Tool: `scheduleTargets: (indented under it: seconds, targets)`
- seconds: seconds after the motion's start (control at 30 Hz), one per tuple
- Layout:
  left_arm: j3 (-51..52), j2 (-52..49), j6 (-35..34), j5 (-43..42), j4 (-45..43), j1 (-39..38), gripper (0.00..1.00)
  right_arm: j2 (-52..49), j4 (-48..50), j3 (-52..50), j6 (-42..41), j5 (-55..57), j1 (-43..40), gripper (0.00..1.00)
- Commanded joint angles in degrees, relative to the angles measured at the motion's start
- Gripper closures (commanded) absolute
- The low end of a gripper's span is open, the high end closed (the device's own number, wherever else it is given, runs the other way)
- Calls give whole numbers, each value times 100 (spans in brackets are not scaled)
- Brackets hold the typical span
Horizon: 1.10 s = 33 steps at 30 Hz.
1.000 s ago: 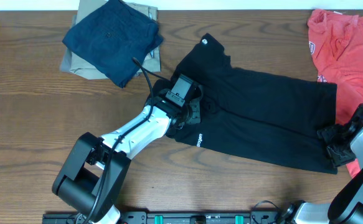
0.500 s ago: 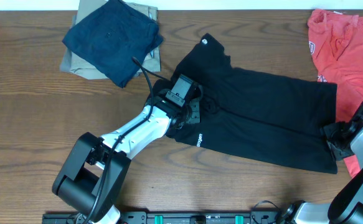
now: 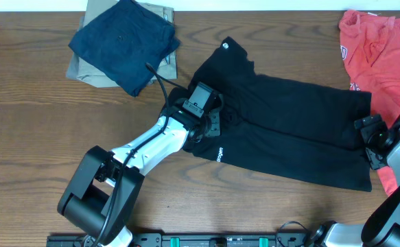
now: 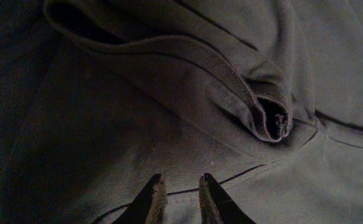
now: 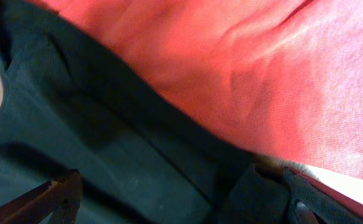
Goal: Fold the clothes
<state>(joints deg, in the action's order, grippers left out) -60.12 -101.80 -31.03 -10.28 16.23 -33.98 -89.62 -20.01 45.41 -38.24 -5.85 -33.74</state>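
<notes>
Right tool (image 3: 368,141) shifted, released; left tool (image 4: 178,190) grip unclear (one black T-shirt (image 3: 289,123)).

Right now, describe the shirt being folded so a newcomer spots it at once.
On the wooden table, between the folded navy garment stacked on a khaki garment at upper left and the red shirt at far right, the black T-shirt lies spread across the middle. It is the only black item, with small white lettering and a round white mark on the sleeve.
</notes>
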Motion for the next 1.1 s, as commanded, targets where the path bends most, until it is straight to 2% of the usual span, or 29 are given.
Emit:
scheduleTargets:
  seconds: [0.0, 0.17, 0.33, 0.37, 0.47, 0.53, 0.6, 0.67, 0.7, 0.83, 1.07]
  targets:
    - [42, -76, 107, 92, 48, -13, 79, 103, -247, 498, 278, -173, -7, 1]
    - [44, -74, 225, 87, 57, -13, 79, 356, -898, 1305, 546, -304, -4, 1]
    - [-101, 164, 433, 87, -24, 94, 79, 422, -931, 1810, 1095, -949, 7, 1]
    - [-197, 214, 551, 81, -2, 127, 73, 422, -901, 1832, 1115, -1019, 9, 1]
    - [-852, 249, 1209, 44, 623, 260, 67, 411, -833, 1836, 1327, -1054, 63, 1]
    - [-1423, 214, 1766, 48, 1185, 332, 58, 385, -850, 1836, 1532, -1049, 136, 1]
    - [-1982, 181, 2205, 70, 1587, 420, 44, 345, -898, 1836, 1628, -1049, 240, 1]
    - [-2420, 173, 2496, 70, 1722, 520, 31, 299, -951, 1836, 1676, -1047, 363, 1]
    - [-2610, 170, 2549, 70, 1729, 581, 28, 271, -984, 1836, 1735, -1049, 428, 1]
    - [-2920, 170, 2651, 68, 1325, 780, 19, 227, -1102, 1836, 1814, -1043, 675, 1]
    - [-2916, -376, 2695, 68, 199, 883, 15, 229, -1268, 1836, 1814, -780, 1071, 1]
